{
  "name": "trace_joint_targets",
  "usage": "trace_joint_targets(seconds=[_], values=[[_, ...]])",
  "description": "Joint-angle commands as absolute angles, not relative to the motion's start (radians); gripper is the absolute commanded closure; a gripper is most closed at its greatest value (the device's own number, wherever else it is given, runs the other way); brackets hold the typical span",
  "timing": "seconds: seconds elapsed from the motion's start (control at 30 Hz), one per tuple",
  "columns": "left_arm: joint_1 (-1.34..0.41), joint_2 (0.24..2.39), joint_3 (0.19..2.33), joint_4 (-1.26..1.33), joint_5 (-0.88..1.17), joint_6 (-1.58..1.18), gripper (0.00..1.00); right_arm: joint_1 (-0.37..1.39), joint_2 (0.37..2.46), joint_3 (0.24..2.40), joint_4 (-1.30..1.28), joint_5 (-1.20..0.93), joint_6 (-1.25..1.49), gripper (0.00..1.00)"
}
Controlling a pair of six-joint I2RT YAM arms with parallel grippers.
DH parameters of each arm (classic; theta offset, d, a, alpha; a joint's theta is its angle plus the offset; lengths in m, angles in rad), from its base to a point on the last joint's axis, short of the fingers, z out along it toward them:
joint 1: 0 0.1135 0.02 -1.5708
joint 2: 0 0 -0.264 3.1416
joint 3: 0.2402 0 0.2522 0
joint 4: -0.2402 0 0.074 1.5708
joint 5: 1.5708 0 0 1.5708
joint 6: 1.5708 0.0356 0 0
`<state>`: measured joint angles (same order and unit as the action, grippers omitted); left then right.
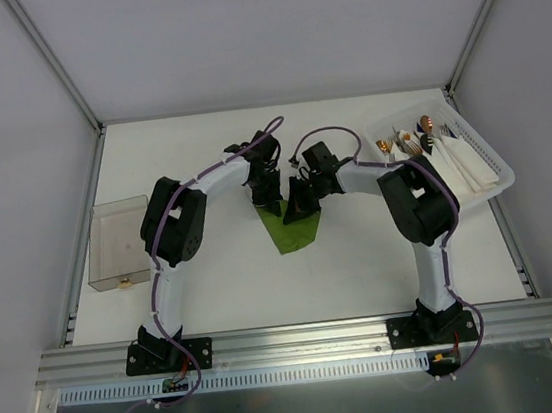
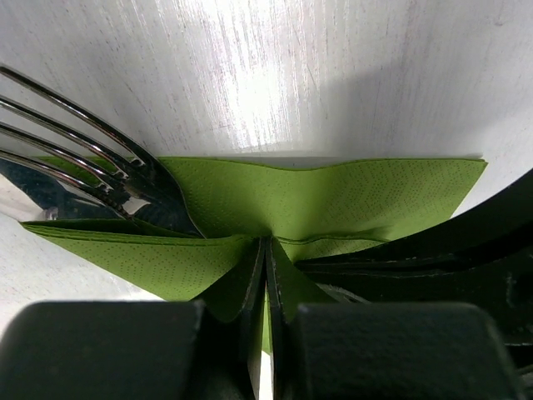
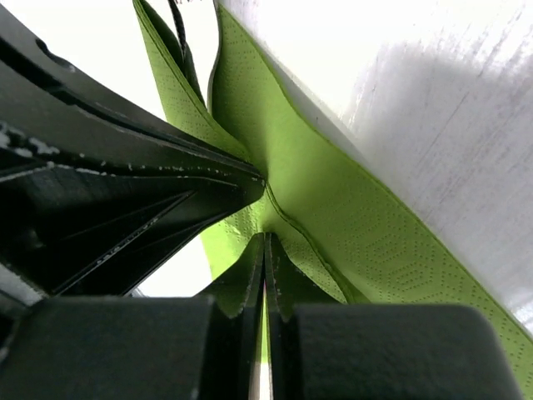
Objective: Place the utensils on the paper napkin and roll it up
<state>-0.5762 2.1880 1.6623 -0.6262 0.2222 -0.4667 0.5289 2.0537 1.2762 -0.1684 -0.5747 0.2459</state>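
The olive-green paper napkin lies folded at the table's middle, partly under both grippers. My left gripper is shut on the napkin's edge. My right gripper is shut on the napkin too, right beside the left one. A silvery fork lies inside the fold, its tines sticking out at the left of the left wrist view. Part of another utensil in the napkin shows under the tines. The other gripper's black fingers fill the left of the right wrist view.
A white basket at the back right holds white folded napkins and copper-tipped cutlery. A clear plastic box stands at the left. Metal frame posts rise at the table's back corners.
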Motion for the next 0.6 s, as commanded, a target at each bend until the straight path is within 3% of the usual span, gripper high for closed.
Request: trace_joint_targets(seconds=[0.0,0.57], values=[[-0.584,2.237,1.660,-0.678,0.178,-0.451,0.99,0.545,2.074,1.307,-0.141,-0.584,0.267,1.00],[-0.558,2.250,1.651,-0.678,0.224,-0.474,1.00,0.560,1.990,1.172,-0.267,-0.561,0.180,1.00]])
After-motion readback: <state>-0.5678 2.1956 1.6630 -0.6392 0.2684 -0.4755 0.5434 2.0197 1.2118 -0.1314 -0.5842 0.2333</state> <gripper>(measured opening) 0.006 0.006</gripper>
